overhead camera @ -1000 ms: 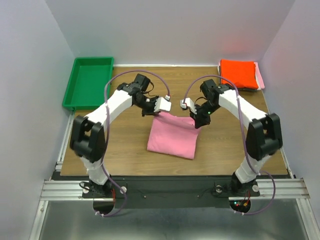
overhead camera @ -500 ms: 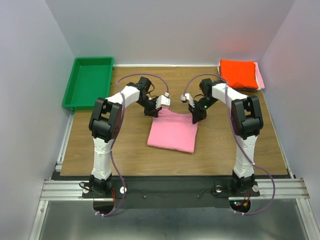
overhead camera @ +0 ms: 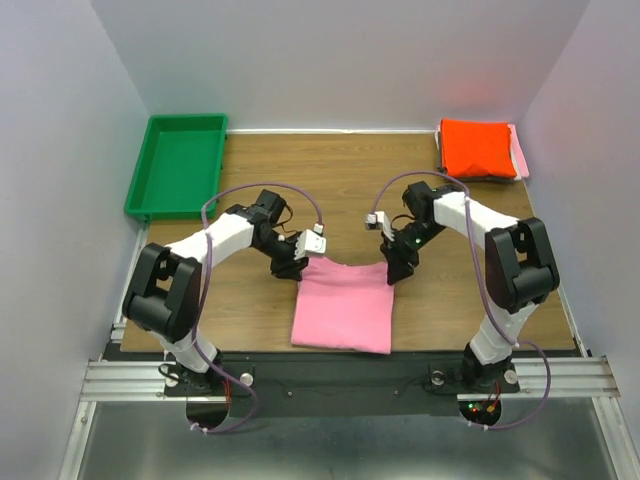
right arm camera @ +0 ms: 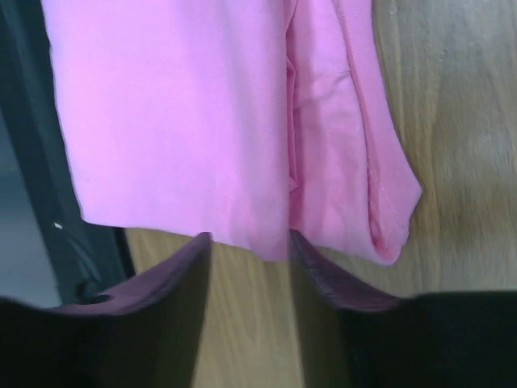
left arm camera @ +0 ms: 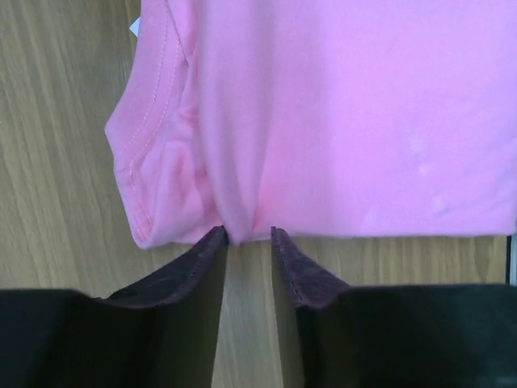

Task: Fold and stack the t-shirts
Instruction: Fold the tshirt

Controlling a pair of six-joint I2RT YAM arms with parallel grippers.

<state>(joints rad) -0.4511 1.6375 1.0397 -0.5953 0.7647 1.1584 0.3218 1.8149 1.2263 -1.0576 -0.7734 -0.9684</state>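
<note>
Pink shirt (overhead camera: 342,308) lies folded, roughly square, on the wood table (overhead camera: 330,180) near the bases. Left gripper (overhead camera: 299,264) and right gripper (overhead camera: 391,268) sit at its far corners, jaws parted, hem at the tips, nothing pinched. Orange shirt (overhead camera: 478,147) is at the far right, nearer the right arm.

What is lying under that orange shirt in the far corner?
A paler pink shirt peeks out along the right edge of the orange shirt. Whatever else lies beneath is covered.
</note>
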